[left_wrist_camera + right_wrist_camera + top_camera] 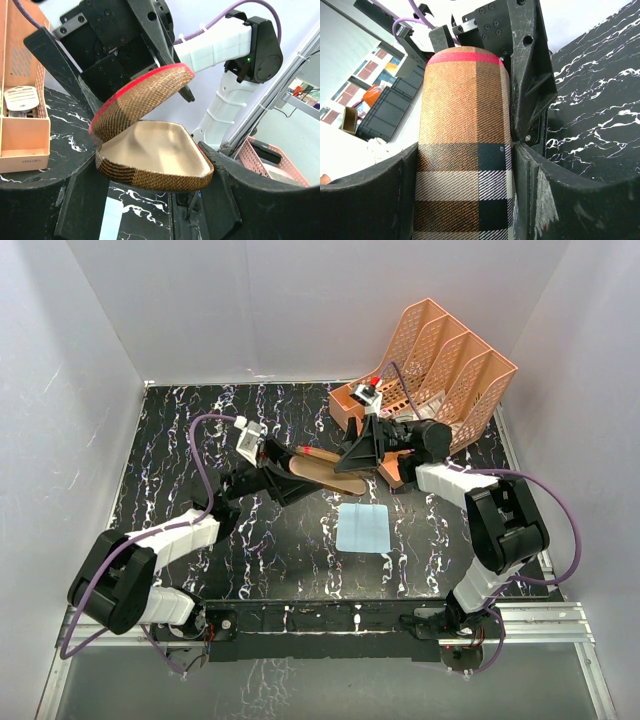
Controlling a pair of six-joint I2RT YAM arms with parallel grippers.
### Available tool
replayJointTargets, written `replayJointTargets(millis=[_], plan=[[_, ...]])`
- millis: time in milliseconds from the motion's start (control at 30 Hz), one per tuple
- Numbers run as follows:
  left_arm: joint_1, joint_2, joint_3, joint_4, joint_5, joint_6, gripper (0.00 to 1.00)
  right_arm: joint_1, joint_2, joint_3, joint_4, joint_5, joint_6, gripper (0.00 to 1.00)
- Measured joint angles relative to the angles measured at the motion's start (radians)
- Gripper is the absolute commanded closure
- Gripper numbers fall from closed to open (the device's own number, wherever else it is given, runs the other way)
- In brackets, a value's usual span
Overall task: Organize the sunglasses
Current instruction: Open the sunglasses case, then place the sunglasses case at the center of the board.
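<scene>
The brown plaid case (325, 472) hangs open above the middle of the table, held between both arms. My left gripper (290, 476) is shut on its lower half (155, 150), with a finger against each side; the tan lining is bare. In the left wrist view my gripper (152, 175) sits under that shell and the lid (145, 97) stands raised above it. My right gripper (360, 455) is shut on the lid. In the right wrist view the plaid lid (462, 125) fills the gap of my gripper (465, 180). The sunglasses are out of view.
A light blue cloth (362, 528) lies flat on the black marbled table (200, 540), in front of the case. An orange desk organizer (440, 360) stands at the back right corner, close behind the right arm. White walls enclose the table.
</scene>
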Motion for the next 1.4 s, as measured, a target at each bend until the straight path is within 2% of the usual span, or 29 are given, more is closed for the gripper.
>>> replayJointTargets(millis=[167, 367, 533, 800, 900, 1000, 1167, 1267, 1400], plan=[[-0.016, 0.020, -0.005, -0.046, 0.042, 0.039, 0.86, -0.019, 0.000, 0.021, 0.002, 0.046, 0.014, 1.00], [-0.028, 0.120, -0.077, -0.241, 0.119, 0.063, 0.86, -0.032, -0.038, 0.107, 0.010, 0.207, 0.051, 1.00], [-0.032, 0.118, -0.078, -0.272, 0.137, 0.075, 0.85, -0.031, -0.057, 0.111, 0.010, 0.237, 0.055, 1.00], [-0.031, 0.091, -0.065, -0.414, 0.085, 0.149, 0.72, -0.032, -0.056, 0.111, 0.010, 0.244, 0.055, 1.00], [-0.008, 0.081, -0.046, -0.512, 0.003, 0.179, 0.71, -0.032, -0.056, 0.108, 0.010, 0.244, 0.049, 1.00], [0.074, 0.068, -0.039, -0.593, -0.102, 0.178, 0.70, -0.034, -0.056, 0.084, 0.010, 0.243, 0.011, 1.00], [0.238, -0.024, -0.010, -0.850, -0.409, 0.176, 0.65, -0.037, -0.056, 0.031, -0.024, 0.232, -0.143, 1.00], [0.256, -0.113, 0.036, -0.988, -0.593, 0.199, 0.55, -0.035, -0.056, 0.028, -0.117, 0.229, -0.266, 1.00], [0.257, -0.193, 0.130, -1.110, -0.763, 0.223, 0.52, -0.013, -0.036, 0.031, -0.282, 0.231, -0.431, 1.00]])
